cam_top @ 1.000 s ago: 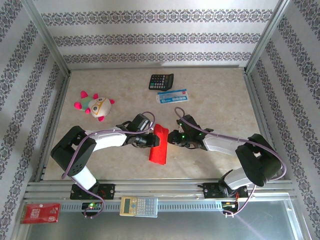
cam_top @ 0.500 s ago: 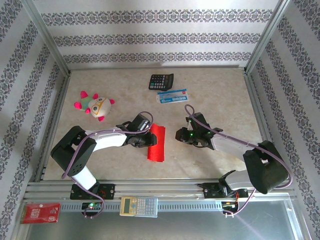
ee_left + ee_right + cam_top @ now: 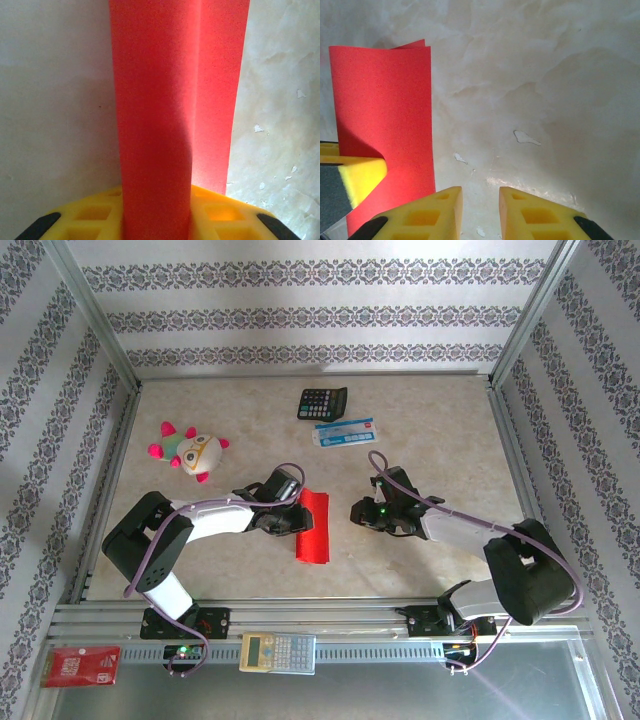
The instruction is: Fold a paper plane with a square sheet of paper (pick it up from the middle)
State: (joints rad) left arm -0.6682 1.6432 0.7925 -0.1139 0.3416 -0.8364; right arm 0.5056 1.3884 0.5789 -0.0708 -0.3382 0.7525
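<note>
Since a second ago, your right gripper [image 3: 358, 512] has drawn back from the square sheet of paper [image 3: 314, 528], and the sheet has shifted a touch toward your left gripper [image 3: 299, 521]. Your left jaws are clamped on one long side of the sheet, which runs straight out ahead of them over the worktop [image 3: 430, 440]. You can see it is plain bright red, folded into a narrow strip. One layer's long edge runs lengthwise just right of the strip's middle, and a shadow darkens it close to the jaws. At its far end a second layer peeks out from behind the top one. Your right jaws stand slightly apart with nothing between them. The sheet lies ahead and to their left, not touching them.
</note>
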